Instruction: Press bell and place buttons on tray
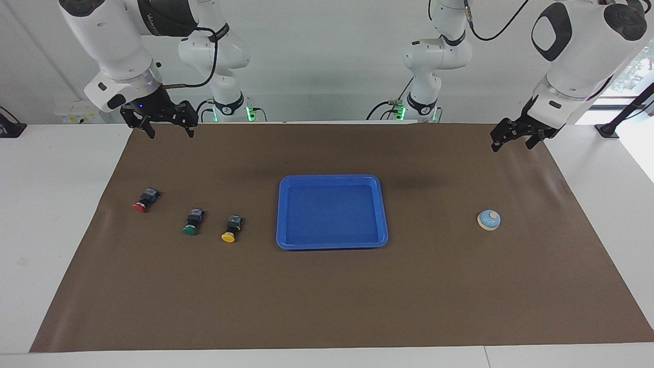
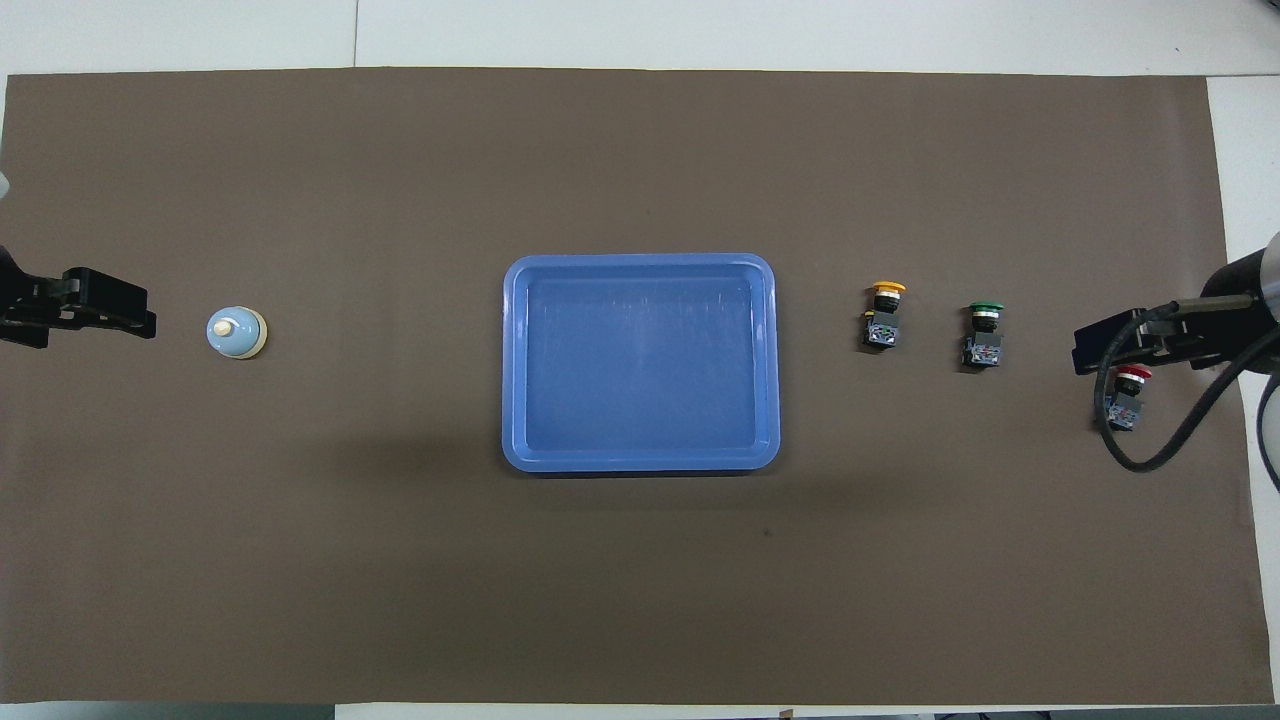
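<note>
Two arms hang raised over the upper corners of the facing view, nothing held in either. Largest on the brown mat (image 1: 327, 286) is the blue tray (image 1: 380, 212), empty at frame centre. At upper left of that view the right gripper (image 1: 166, 129) stands with fingers spread wide; at upper right the left gripper (image 1: 513, 140) looks open too, though seen slantwise its fingertips are hard to read.

Down the right side of the facing view sits the bell (image 1: 489, 220), lower in frame than the left gripper and almost straight below it. That is the relation the first move turns on, I judge: the left arm is far the nearer, and the bell's knob faces up, so a descent onto it from above suits.

Smallest are the three buttons in a row at middle left: the red button (image 1: 144, 200), the green button (image 1: 192, 223) and the yellow button (image 1: 232, 228). Each lies on its side, long axis running up the frame, cap toward the bottom edge. All belong to the right arm's end, the red one closest under its gripper.
</note>
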### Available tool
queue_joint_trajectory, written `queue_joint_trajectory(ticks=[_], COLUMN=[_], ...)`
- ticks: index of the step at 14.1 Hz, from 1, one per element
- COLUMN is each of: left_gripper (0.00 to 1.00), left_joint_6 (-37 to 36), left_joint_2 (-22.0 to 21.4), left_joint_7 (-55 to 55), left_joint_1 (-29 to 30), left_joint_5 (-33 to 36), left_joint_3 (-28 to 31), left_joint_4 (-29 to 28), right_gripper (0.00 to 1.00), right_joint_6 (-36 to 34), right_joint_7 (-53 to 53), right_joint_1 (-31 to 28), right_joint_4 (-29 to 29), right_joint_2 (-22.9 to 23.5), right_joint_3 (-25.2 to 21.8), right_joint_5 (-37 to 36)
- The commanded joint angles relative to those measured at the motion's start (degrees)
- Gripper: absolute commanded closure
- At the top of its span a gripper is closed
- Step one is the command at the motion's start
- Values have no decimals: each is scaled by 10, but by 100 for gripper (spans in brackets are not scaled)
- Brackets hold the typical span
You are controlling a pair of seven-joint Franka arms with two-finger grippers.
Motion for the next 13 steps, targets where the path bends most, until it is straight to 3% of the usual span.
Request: queue_joint_trajectory(ticks=[1, 4, 9, 13], left_gripper=[100, 100, 100, 100], left_joint_6=[25, 115, 239, 305], left_joint_2=[-8, 2, 95, 99], left_joint_7=[-7, 3, 21, 24], left_joint_1=[13, 27, 39, 57], left_joint_5=[-1, 0, 10, 10], left_joint_3=[5, 5, 4, 4], left_joint_4=[-23, -84, -102, -161], right_gripper=[0, 0, 0, 0], right_joint_6=[4, 4, 4, 21], right_joint_7=[-13, -13, -12, 1], right_joint_1=[-8, -9, -8, 1], right_joint_4=[2, 2, 2, -25], right_joint_2=[-1, -1, -1, -12], right_joint_3=[4, 3, 1, 2], right_joint_5=[-6, -6, -6, -6])
